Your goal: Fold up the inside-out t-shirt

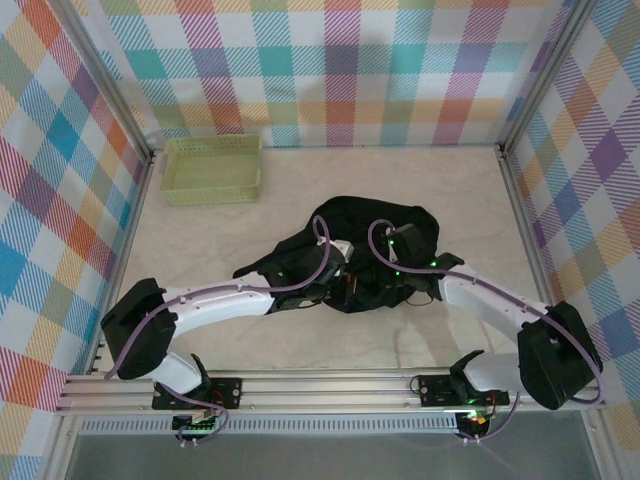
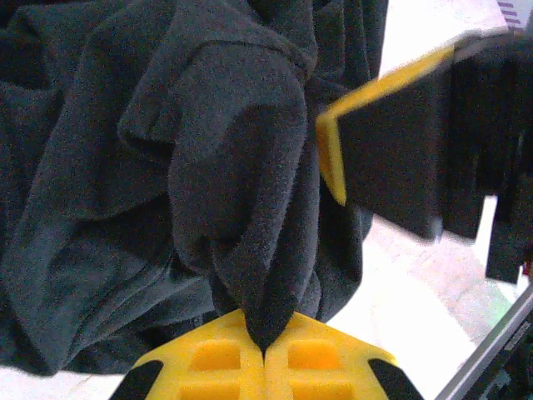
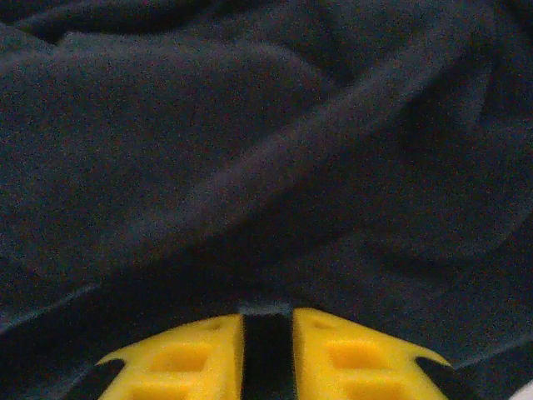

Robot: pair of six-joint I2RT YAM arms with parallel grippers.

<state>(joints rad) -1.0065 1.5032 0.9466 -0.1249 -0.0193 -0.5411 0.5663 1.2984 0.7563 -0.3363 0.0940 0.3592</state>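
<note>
The inside-out t-shirt (image 1: 372, 228) is a black crumpled heap in the middle of the table. My left gripper (image 1: 345, 287) is at the heap's near edge. In the left wrist view its yellow fingers (image 2: 208, 358) are shut on a pinched peak of the black cloth (image 2: 241, 208), which rises from the jaws. My right gripper (image 1: 397, 280) is beside it, low over the heap. In the right wrist view its yellow fingers (image 3: 350, 358) stand close together, with a dark strip of the cloth (image 3: 266, 342) between them, not yet gripped. One finger of the right gripper (image 2: 383, 158) shows in the left wrist view.
A pale green lattice basket (image 1: 212, 168) stands at the back left, apart from the shirt. Checked walls with metal posts enclose the table on three sides. A metal rail (image 1: 330, 385) with both arm bases runs along the near edge.
</note>
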